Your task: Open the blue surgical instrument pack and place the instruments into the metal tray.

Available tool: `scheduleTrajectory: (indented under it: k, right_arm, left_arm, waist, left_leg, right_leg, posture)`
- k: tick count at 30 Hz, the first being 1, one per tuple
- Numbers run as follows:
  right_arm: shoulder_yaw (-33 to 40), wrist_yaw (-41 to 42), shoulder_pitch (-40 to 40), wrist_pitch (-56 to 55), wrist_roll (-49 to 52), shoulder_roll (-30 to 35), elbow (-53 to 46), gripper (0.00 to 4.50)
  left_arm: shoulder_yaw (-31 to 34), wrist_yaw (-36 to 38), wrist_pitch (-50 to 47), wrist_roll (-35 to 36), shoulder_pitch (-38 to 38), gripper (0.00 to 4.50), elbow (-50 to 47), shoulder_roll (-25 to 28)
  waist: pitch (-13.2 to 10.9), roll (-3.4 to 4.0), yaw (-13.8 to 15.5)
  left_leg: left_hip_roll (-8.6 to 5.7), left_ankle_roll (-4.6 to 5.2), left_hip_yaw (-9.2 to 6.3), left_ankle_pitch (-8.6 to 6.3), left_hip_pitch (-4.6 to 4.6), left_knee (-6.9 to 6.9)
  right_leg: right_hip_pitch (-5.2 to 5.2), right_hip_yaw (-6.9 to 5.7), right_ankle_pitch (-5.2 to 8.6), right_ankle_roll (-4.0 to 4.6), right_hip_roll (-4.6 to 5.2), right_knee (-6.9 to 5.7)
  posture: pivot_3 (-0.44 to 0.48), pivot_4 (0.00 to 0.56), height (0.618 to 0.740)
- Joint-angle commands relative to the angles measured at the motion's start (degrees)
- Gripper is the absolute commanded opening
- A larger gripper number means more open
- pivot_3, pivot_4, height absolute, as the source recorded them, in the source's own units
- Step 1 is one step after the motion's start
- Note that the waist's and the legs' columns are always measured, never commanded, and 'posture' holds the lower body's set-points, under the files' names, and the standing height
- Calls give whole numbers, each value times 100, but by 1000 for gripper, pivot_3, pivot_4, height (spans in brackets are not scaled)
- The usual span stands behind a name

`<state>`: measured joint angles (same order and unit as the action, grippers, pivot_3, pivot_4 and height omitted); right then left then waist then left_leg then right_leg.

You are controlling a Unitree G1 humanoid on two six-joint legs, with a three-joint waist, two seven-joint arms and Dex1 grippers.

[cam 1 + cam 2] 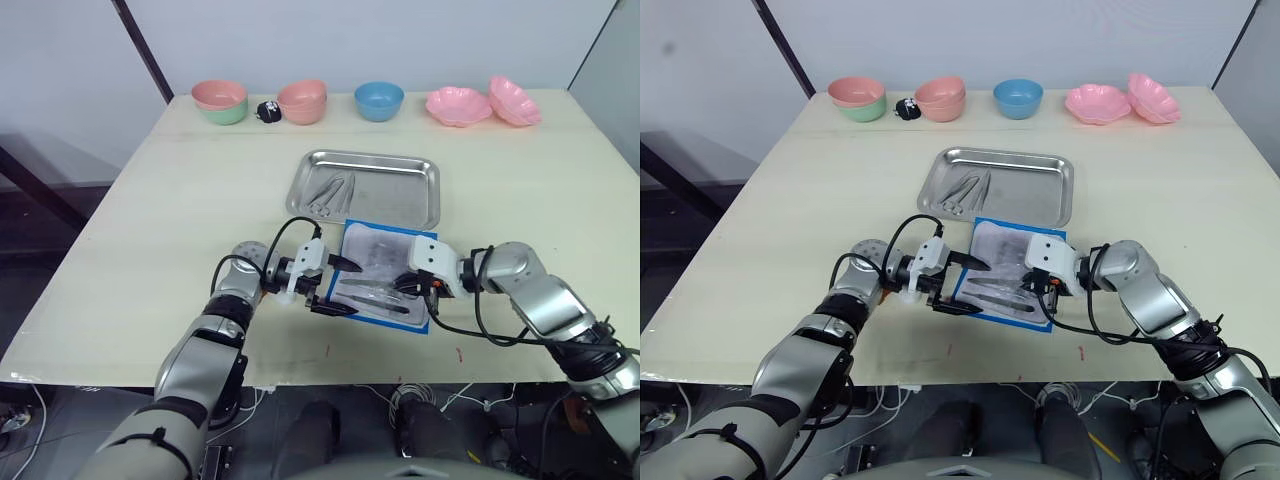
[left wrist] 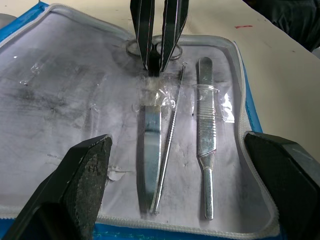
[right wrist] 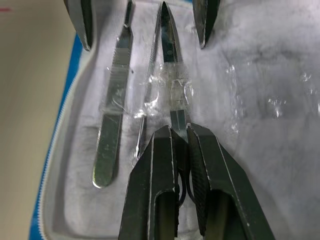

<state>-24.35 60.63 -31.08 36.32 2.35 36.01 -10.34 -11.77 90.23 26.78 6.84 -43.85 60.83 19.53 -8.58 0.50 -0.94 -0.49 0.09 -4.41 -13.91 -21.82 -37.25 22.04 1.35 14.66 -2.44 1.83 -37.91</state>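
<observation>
Shiny steel tray [image 1: 425, 178]; matt wooden table [image 1: 150, 230]

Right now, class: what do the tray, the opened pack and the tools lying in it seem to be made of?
Metal tray: polished steel, mirror-like glare. Blue surgical instrument pack: probably plastic film, whitish and crinkled, blue-edged. Instruments: bright silver metal, sharp reflections; clear tape seems to hold them down.

1 metal tray [image 1: 420, 195], 1 blue pack [image 1: 378, 270], 3 instruments inside [image 2: 172, 135], 7 bowls [image 1: 379, 100]

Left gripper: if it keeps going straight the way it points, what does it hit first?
Likely the right gripper, which faces it, shut on the scissors; the left gripper is open over the pack. Depth unclear.
</observation>
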Motion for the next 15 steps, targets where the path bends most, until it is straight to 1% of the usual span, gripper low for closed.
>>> scheduleTrajectory:
  k: [1, 6, 9, 15]
  right_arm:
    - [-63, 70, -345, 490, -75, 172, -533, 89]
    - [-298, 134, -604, 1060, -139, 401, -876, 89]
    - [-330, 79, -675, 1239, -114, 396, -964, 89]
    - [-246, 15, -443, 977, -124, 505, -936, 89]
  left_arm:
    - [-254, 95, -127, -418, 411, 4500, 403, -111]
    - [-248, 78, -134, -421, 427, 4500, 407, -122]
    - [-242, 69, -138, -419, 423, 4500, 409, -126]
    - [-236, 43, -136, -424, 410, 4500, 427, -128]
  waist:
    - [1, 1, 4]
    - [2, 4, 12]
    - [3, 4, 13]
    - [3, 4, 16]
  left_leg:
    - [0, 0, -1, 0, 0, 1]
    - [-5, 0, -5, 0, -2, 2]
    - [-8, 0, -6, 0, -3, 3]
    - [-10, 0, -8, 0, -3, 3]
  right_leg:
    - [0, -1, 0, 0, 0, 0]
    - [0, -7, 3, -4, 8, 3]
    - [0, -8, 5, -6, 11, 4]
    - [0, -10, 6, -9, 13, 4]
  posture:
    - [0, 150, 740]
    - [0, 150, 740]
    - [0, 150, 740]
    - [0, 150, 740]
